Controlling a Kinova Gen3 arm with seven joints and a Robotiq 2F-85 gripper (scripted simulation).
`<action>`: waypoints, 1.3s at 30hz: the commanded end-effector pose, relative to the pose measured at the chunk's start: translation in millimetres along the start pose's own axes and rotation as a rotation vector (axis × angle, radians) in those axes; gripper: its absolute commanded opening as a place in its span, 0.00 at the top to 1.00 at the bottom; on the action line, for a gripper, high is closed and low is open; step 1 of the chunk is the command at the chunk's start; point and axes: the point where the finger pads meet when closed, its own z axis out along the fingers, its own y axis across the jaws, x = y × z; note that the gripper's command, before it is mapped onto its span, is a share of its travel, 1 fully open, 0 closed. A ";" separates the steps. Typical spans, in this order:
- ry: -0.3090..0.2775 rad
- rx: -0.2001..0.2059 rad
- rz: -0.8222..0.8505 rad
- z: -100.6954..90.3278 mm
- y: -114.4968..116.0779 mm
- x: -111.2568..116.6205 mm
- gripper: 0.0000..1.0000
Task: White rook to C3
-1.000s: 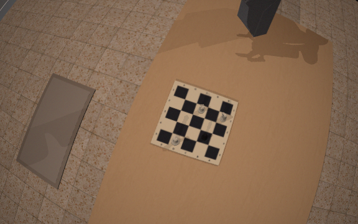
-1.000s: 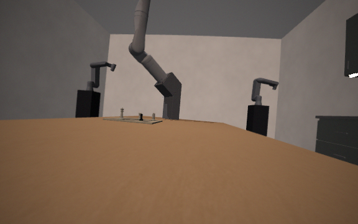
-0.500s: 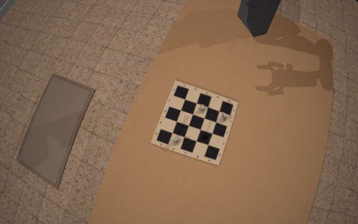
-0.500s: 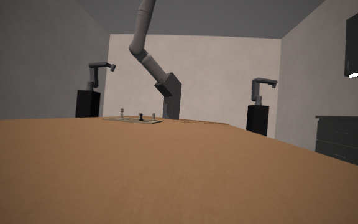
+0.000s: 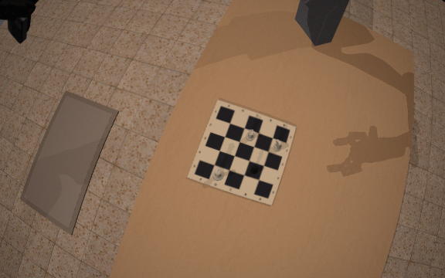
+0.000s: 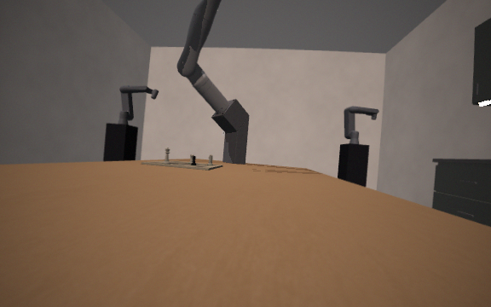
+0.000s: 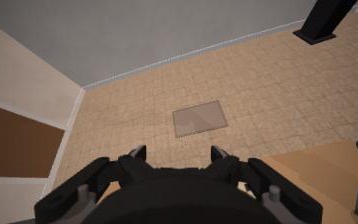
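Note:
The chessboard (image 5: 211,118) (image 6: 211,167) lies in the middle of the wooden table (image 5: 323,216) (image 6: 228,239). Three white pieces stand on it: one (image 5: 218,174) (image 6: 167,154) near the front left corner, one (image 5: 250,135) in the middle of the back part, one (image 5: 277,145) (image 6: 210,159) near the right edge. They are too small to tell which is the rook. A black piece (image 5: 254,169) (image 6: 193,158) stands on a dark square at the front. My gripper (image 7: 178,152) is open and empty, high up, facing the floor beside the table. It is partly in the top view, at the top left corner, and outside the exterior view.
The arm's dark base (image 5: 321,19) (image 6: 234,141) stands at the table's far end. A grey mat (image 5: 68,162) (image 7: 200,119) lies on the tiled floor. Two other arms on black pedestals (image 6: 119,141) (image 6: 353,164) stand behind the table, a dark cabinet (image 6: 476,192) at the right.

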 end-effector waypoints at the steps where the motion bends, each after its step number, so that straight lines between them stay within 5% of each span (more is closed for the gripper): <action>1: 0.035 -0.023 0.023 15.2 -5.8 -17.8 0.00; 15: -0.013 -0.186 0.298 130.4 -7.8 -211.3 0.00; 17: -0.013 -0.186 0.298 130.4 -7.8 -211.3 0.00; 31: 0.016 -0.456 0.589 265.5 55.9 -351.3 0.00; 34: 0.021 -0.476 0.609 274.1 61.7 -358.8 0.00; 39: 0.055 -0.574 0.706 313.7 91.7 -391.3 0.00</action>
